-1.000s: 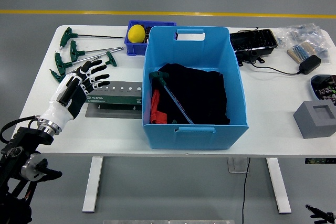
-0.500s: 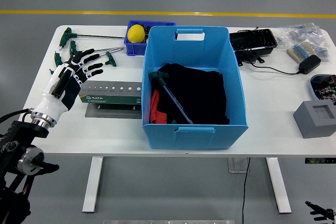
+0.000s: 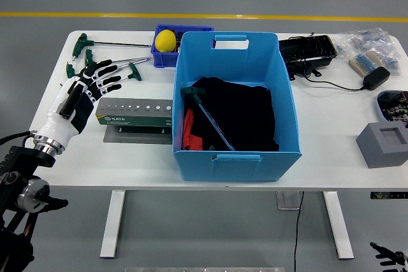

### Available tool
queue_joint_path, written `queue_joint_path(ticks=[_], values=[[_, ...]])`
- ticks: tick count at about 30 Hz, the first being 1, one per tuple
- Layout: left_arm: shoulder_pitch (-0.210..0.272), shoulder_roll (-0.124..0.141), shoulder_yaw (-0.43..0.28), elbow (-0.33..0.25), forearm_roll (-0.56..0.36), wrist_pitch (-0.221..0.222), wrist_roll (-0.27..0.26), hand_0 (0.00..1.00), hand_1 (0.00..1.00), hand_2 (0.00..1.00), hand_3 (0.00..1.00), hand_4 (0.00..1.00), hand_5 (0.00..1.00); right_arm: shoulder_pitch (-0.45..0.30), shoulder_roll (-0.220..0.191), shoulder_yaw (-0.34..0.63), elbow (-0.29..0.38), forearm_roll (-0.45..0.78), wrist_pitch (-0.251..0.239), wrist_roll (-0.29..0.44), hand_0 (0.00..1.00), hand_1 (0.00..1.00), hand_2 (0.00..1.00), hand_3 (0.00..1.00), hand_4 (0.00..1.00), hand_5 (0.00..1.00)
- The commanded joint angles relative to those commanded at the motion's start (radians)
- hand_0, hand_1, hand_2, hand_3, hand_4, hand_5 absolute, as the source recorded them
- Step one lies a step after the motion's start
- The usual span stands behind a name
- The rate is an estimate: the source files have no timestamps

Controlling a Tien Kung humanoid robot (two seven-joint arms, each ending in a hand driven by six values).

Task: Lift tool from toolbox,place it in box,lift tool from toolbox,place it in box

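L hand [image 3: 86, 88] raised, fingers spread (holding nothing)

Left robot hand [image 3: 86, 87]: black-and-white segmented fingers, white forearm shell, silver wrist ring, black arm below with cable loop.

On the white table [image 3: 331, 116], the large blue plastic box [image 3: 236, 103] stands right of the green tool holder [image 3: 134, 112], with T-handle hex keys [image 3: 105, 62] behind the holder and a small blue bin [image 3: 167, 48] just behind the box.
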Motion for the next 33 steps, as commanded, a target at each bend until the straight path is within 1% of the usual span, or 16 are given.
queue_joint_path(ticks=[7,8,10,14,15,17,19,20,24,26,27,28,29,32,33], values=[[-0.001,0.0,-0.005,-0.006,0.002,-0.001,-0.001,0.682,0.729,0.81,0.737,0.924,0.764,0.001,0.009,-0.003,-0.007,0.011,-0.002,0.004,0.619,0.6,0.669,0.538,0.778,0.662],[0.0,0.0,-0.007,-0.008,0.002,0.0,-0.001,0.682,0.728,0.81,0.737,0.925,0.765,0.002,0.011,-0.009,-0.008,0.017,-0.001,0.006,0.625,0.605,0.687,0.538,0.777,0.66],[0.003,-0.001,-0.011,-0.007,0.004,0.002,-0.002,0.682,0.728,0.81,0.737,0.925,0.765,-0.001,0.015,-0.027,-0.013,0.047,0.0,0.01,0.625,0.605,0.687,0.538,0.777,0.66],[0.004,0.003,-0.008,-0.002,0.008,0.004,-0.001,0.682,0.728,0.81,0.737,0.925,0.765,-0.008,0.022,-0.041,-0.024,0.101,0.012,-0.004,0.625,0.605,0.687,0.538,0.777,0.66],[0.003,0.004,-0.005,-0.001,0.008,0.004,-0.001,0.682,0.724,0.809,0.737,0.924,0.763,-0.013,0.025,-0.053,-0.028,0.132,0.017,-0.005,0.655,0.656,0.737,0.55,0.779,0.66],[0.0,0.005,-0.001,0.0,0.008,0.003,-0.001,0.682,0.724,0.809,0.737,0.924,0.763,-0.023,0.029,-0.075,-0.031,0.18,0.022,-0.005,0.655,0.656,0.737,0.55,0.779,0.66],[-0.003,0.005,0.004,0.0,0.008,0.003,-0.001,0.682,0.724,0.809,0.737,0.924,0.763,-0.046,0.036,-0.137,-0.03,0.262,0.034,0.007,0.655,0.656,0.737,0.55,0.779,0.66],[-0.004,0.005,0.006,0.0,0.007,0.003,-0.001,0.682,0.725,0.808,0.737,0.925,0.763,-0.056,0.038,-0.168,-0.029,0.307,0.038,0.015,0.709,0.692,0.774,0.579,0.789,0.648],[-0.006,0.006,0.009,0.004,0.007,0.004,-0.001,0.682,0.725,0.808,0.737,0.925,0.763,-0.092,0.047,-0.273,-0.023,0.465,0.051,0.04,0.709,0.692,0.774,0.579,0.789,0.648],[-0.013,0.009,0.013,0.005,0.006,0.002,-0.002,0.682,0.725,0.808,0.737,0.925,0.763,-0.11,0.052,-0.316,-0.022,0.543,0.063,0.04,0.709,0.692,0.774,0.579,0.789,0.648],[-0.015,0.01,0.014,0.005,0.007,0.001,-0.002,0.683,0.722,0.806,0.738,0.924,0.763,-0.116,0.054,-0.328,-0.021,0.582,0.067,0.04,0.748,0.73,0.799,0.619,0.807,0.652],[-0.017,0.012,0.015,0.005,0.007,0.001,-0.003,0.683,0.722,0.806,0.738,0.924,0.763,-0.126,0.057,-0.349,-0.019,0.621,0.073,0.047,0.748,0.73,0.799,0.619,0.807,0.652],[-0.018,0.014,0.016,0.004,0.007,0.001,-0.003,0.683,0.722,0.806,0.738,0.924,0.763,-0.136,0.06,-0.358,-0.017,0.66,0.076,0.054,0.748,0.73,0.799,0.619,0.807,0.652],[-0.016,0.018,0.017,0.005,0.009,0.002,-0.004,0.683,0.722,0.806,0.738,0.924,0.763,-0.16,0.066,-0.315,-0.01,0.788,0.081,0.052,0.748,0.73,0.799,0.619,0.807,0.652],[-0.015,0.019,0.019,0.006,0.011,0.003,-0.004,0.681,0.72,0.807,0.738,0.923,0.76,-0.173,0.07,-0.288,-0.003,0.823,0.084,0.047,0.765,0.75,0.818,0.682,0.849,0.678]])
